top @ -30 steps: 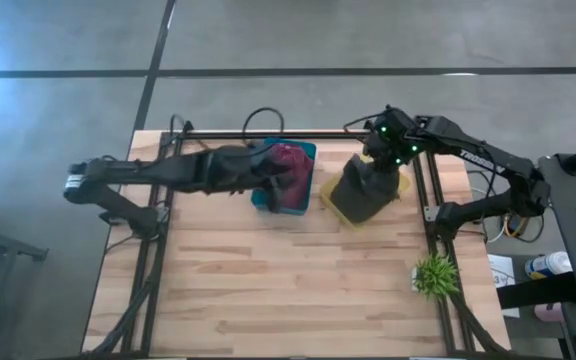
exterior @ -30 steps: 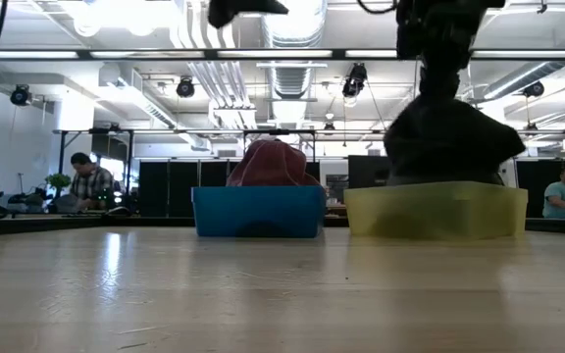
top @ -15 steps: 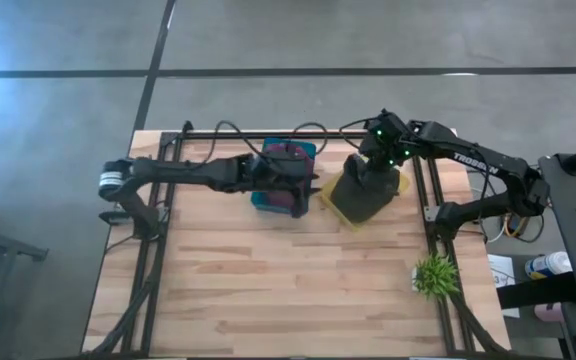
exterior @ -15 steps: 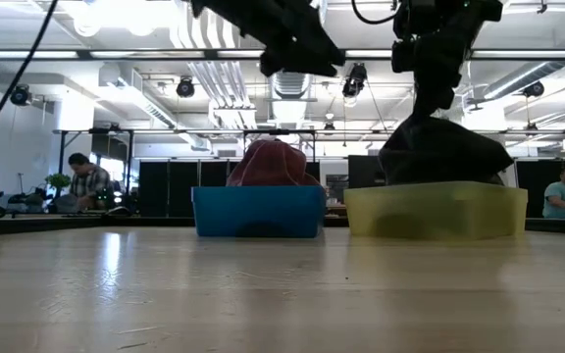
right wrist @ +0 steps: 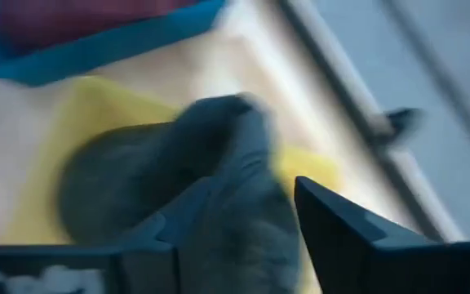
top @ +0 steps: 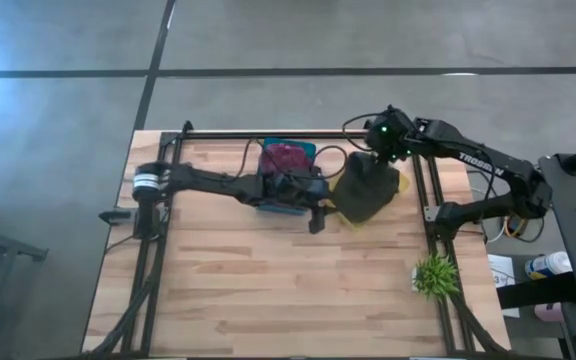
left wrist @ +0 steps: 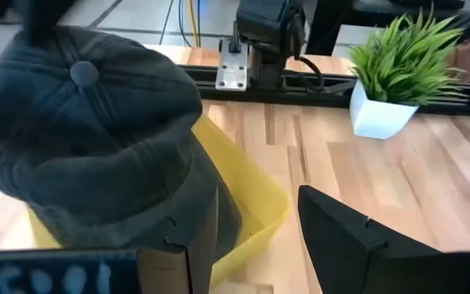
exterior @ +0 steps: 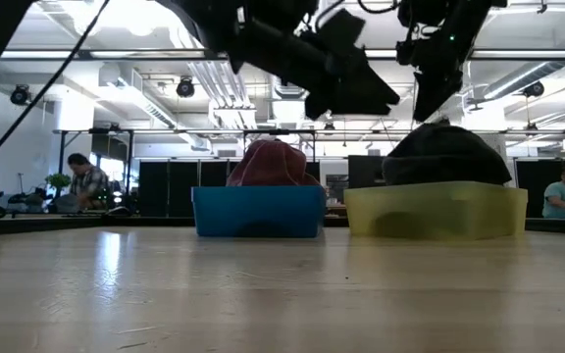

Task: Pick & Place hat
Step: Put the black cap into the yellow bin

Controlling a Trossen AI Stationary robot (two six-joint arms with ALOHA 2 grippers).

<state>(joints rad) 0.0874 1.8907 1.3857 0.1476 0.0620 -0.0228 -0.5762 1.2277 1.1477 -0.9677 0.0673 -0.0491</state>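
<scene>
1. Right now I see the dark grey cap (top: 360, 190) sitting in the yellow bin (top: 400, 184) at the back right of the wooden counter (top: 268, 290), its crown up and its cloth spilling over the bin's front rim.
2. From table height the cap (exterior: 446, 157) mounds above the yellow bin (exterior: 436, 211), with no jaws touching it.
3. My right gripper (top: 379, 143) hovers over the back edge of the yellow bin, above the cap; in its wrist view the fingers (right wrist: 365, 245) stand apart with nothing between them, the cap (right wrist: 178, 180) lying below.
4. My left gripper (top: 317, 208) reaches across from the left and hangs just in front of the blue bin (top: 298, 150), beside the cap's near edge.
5. Its wrist view shows the fingers (left wrist: 357, 245) part open and empty, with the cap (left wrist: 96, 139) and yellow bin (left wrist: 251, 204) close ahead.
6. A maroon hat (top: 284, 158) rests in the blue bin, just left of the yellow one; low down it shows as a red mound (exterior: 271, 162) above the blue wall (exterior: 258, 211).
7. A small potted plant (top: 435, 275) stands on the counter's right edge, well apart from the bins.
8. People (exterior: 90, 183) sit in the room behind the counter.
</scene>
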